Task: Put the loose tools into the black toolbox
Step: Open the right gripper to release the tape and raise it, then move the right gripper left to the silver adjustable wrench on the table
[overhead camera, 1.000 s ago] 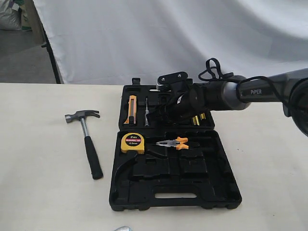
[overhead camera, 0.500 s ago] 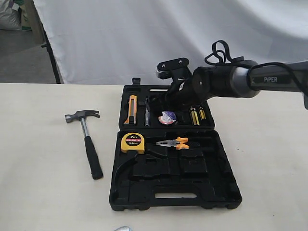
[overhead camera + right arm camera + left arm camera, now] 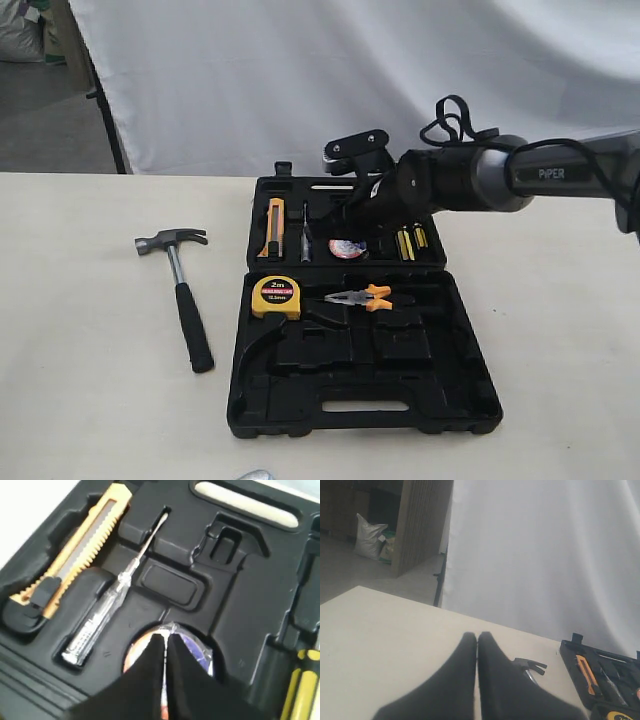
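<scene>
The black toolbox (image 3: 330,372) lies open in the middle of the table. Its near half holds a yellow tape measure (image 3: 275,297) and orange-handled pliers (image 3: 358,297). The far half holds a utility knife (image 3: 273,227), a clear tester screwdriver (image 3: 102,612), yellow screwdrivers (image 3: 408,241) and a wrapped tape roll (image 3: 192,647) in a round recess. My right gripper (image 3: 164,639) is shut and empty, just above that roll. A hammer (image 3: 188,310) lies loose on the table left of the box. My left gripper (image 3: 477,636) is shut and empty, with the hammer head (image 3: 530,665) beyond it.
A white cloth backdrop (image 3: 350,80) hangs behind the table. The right arm (image 3: 470,180) reaches in from the right over the far half of the box. The table (image 3: 80,380) is pale and bare to the left of the hammer.
The right gripper rose off the far half, uncovering the tape roll left in its recess, then its jaws shut and it tipped back down towards the roll. Nothing else moved.
</scene>
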{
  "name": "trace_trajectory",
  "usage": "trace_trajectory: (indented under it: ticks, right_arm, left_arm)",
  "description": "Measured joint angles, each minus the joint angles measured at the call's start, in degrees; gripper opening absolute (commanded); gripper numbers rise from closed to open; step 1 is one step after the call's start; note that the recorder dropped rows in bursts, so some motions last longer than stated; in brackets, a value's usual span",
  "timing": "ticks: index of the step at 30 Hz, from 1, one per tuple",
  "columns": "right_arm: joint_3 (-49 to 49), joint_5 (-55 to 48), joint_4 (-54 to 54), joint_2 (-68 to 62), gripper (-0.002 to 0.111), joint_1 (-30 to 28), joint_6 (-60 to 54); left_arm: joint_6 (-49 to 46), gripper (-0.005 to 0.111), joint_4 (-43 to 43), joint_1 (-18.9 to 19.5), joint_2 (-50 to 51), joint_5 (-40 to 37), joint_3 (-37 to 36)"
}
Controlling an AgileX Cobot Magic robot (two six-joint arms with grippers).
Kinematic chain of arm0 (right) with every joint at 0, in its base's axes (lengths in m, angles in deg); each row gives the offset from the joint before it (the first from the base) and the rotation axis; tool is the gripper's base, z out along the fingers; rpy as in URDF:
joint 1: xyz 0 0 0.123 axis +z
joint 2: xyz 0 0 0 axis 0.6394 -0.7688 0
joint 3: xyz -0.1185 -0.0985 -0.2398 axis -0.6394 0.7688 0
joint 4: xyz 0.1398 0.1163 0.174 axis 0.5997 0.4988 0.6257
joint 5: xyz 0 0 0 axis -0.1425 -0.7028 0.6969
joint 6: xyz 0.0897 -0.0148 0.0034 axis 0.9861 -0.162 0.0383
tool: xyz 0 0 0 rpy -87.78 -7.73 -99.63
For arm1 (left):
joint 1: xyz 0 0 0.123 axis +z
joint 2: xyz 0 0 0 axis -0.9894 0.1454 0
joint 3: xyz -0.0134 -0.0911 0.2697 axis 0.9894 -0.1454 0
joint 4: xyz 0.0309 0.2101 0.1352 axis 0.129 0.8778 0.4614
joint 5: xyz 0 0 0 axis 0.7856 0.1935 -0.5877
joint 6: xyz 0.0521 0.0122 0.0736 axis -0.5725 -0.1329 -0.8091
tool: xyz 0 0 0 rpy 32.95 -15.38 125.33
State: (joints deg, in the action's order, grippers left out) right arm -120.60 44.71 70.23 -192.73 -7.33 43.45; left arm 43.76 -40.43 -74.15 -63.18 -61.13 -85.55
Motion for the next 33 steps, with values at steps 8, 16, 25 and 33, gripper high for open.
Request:
trace_trajectory:
  ticks: [8,16,25,33]
  right_arm:
    - [0.11,1.90,0.00,-2.51,0.000,0.00,0.00]
    - [0.11,-2.60,0.00,2.12,0.000,0.00,0.00]
    - [0.11,-9.53,1.78,7.43,0.000,2.48,0.00]
    - [0.11,-9.53,2.24,7.43,0.000,10.28,0.00]
  left_arm:
    - [0.00,0.001,0.00,0.00,0.00,0.00,0.00]
    - [0.00,0.001,0.00,0.00,0.00,0.00,0.00]
    - [0.00,0.001,0.00,0.00,0.00,0.00,0.00]
    - [0.00,0.001,0.00,0.00,0.00,0.00,0.00]
